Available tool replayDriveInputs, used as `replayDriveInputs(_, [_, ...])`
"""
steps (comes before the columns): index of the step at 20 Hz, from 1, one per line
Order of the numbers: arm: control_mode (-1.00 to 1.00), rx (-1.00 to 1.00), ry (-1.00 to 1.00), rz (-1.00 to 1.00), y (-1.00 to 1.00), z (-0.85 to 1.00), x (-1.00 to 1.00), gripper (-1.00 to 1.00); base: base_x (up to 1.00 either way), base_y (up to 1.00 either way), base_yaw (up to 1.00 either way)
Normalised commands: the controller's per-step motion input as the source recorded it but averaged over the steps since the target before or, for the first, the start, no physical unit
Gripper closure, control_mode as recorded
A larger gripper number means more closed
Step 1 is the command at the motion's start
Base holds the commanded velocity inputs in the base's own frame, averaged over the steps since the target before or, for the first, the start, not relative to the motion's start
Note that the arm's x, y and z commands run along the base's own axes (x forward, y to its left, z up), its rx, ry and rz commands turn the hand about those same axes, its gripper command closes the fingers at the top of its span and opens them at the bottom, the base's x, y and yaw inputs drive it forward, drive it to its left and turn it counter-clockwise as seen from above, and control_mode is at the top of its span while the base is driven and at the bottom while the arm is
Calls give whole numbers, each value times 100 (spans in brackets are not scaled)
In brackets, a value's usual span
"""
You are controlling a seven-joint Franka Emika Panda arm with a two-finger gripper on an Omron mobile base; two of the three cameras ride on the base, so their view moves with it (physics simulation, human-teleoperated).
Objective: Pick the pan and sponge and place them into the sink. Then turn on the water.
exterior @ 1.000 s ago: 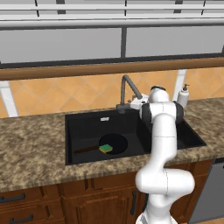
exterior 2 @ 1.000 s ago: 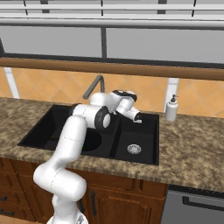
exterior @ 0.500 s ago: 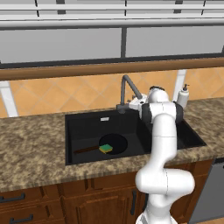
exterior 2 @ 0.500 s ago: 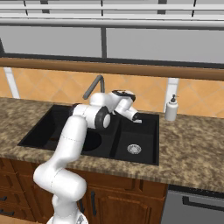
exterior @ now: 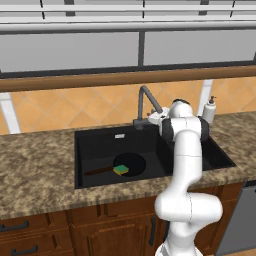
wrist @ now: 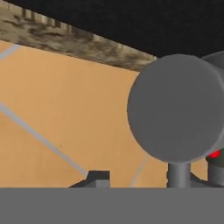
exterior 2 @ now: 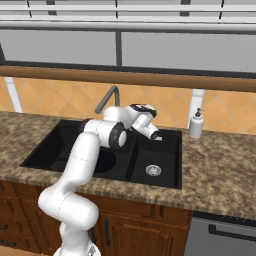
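Note:
The black pan [exterior: 131, 161] lies in the large basin of the black sink [exterior: 100, 137], its brown handle pointing left. On the pan's near edge rests the green and yellow sponge [exterior: 120, 170]. My gripper [exterior: 153, 119] hovers at the back of the sink, right beside the base of the dark gooseneck faucet [exterior: 145, 101]; it also hangs over the smaller basin [exterior 2: 170, 150]. In the hand view a big round grey knob [wrist: 175, 116] on a short stem is very close, with one dark fingertip [wrist: 98, 178] to its left. No water runs from the faucet [exterior 2: 107, 100].
A white soap dispenser [exterior: 209, 110] stands on the counter right of the sink, by the tiled wall. Speckled granite counter [exterior: 35, 170] runs left and right of the sink. A silver drain [exterior 2: 153, 170] sits in the smaller basin. Wooden cabinets are below.

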Motion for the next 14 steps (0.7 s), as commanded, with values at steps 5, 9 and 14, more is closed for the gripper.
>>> replayDriveInputs(5, [-100,5,-1,-16,-40,0,44,100,0,0,0])
replayDriveInputs(9, [-100,7,-1,-17,-54,0,51,100,0,0,0])
replayDriveInputs(14, [-100,18,0,-7,-94,0,51,100,0,0,0])
